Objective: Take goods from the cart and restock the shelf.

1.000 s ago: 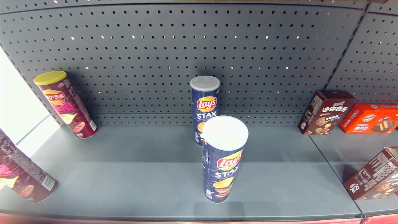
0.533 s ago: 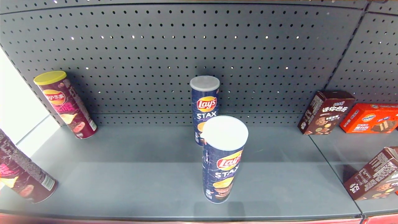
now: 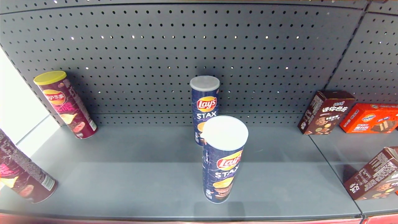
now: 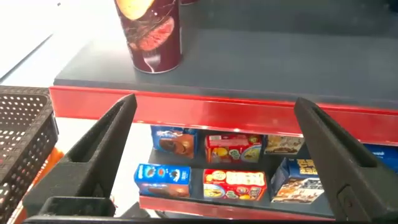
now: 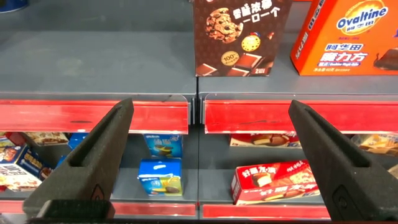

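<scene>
Two dark blue chip cans stand upright on the grey shelf (image 3: pixel 140 174), one near the front (image 3: pixel 221 161) and one behind it by the pegboard (image 3: pixel 204 105). Two maroon chip cans stand at the left, one at the back (image 3: pixel 67 105) and one at the front edge (image 3: pixel 21 174). My left gripper (image 4: pixel 214 155) is open and holds nothing, in front of the shelf's red front edge (image 4: pixel 211 115), below a maroon can (image 4: pixel 152 34). My right gripper (image 5: pixel 211 158) is open with nothing in it, facing the red shelf edge (image 5: pixel 249 115) below a brown cookie box (image 5: pixel 239 37).
Brown cookie boxes (image 3: pixel 325 112) (image 3: pixel 373 174) and an orange box (image 3: pixel 370 118) stand on the neighbouring shelf section at the right. A lower shelf holds several snack boxes (image 4: pixel 233 183) (image 5: pixel 277 180). A black mesh basket (image 4: pixel 22 143) is beside the left gripper.
</scene>
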Available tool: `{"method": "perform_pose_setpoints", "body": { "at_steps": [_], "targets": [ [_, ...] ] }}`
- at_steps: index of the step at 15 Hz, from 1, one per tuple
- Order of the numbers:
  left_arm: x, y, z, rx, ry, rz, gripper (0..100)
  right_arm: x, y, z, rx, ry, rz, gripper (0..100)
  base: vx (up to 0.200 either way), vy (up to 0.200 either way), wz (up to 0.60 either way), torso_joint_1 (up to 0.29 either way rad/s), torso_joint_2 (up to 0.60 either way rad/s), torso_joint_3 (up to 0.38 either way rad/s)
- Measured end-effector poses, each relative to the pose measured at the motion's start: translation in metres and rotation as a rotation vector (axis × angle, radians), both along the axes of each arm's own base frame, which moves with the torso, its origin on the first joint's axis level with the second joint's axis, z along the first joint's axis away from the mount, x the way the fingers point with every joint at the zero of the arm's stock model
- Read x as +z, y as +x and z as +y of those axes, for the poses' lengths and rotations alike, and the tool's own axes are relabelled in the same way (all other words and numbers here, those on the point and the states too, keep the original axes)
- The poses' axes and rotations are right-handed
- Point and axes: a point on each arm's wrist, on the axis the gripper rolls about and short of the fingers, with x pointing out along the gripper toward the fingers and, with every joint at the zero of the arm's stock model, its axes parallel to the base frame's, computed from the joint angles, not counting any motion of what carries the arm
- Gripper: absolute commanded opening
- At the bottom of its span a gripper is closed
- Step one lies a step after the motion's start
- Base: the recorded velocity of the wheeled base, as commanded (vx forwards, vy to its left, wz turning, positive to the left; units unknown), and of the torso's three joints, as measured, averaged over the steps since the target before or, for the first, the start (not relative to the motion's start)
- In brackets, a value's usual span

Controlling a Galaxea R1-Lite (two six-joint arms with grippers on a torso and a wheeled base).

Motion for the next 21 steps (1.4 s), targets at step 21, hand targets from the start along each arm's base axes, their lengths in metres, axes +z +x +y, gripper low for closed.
{"method": "perform_pose_setpoints", "body": {
  "at_steps": [21],
  "targets": [
    [0.0, 0.0, -0.001, -0.041, 0.003, 0.002, 100, 0.15, 0.058, 0.012, 0.441, -0.242, 0.029, 100, 0.0, 0.0, 0.0, 0.0, 0.0, 0.0]
  ]
}}
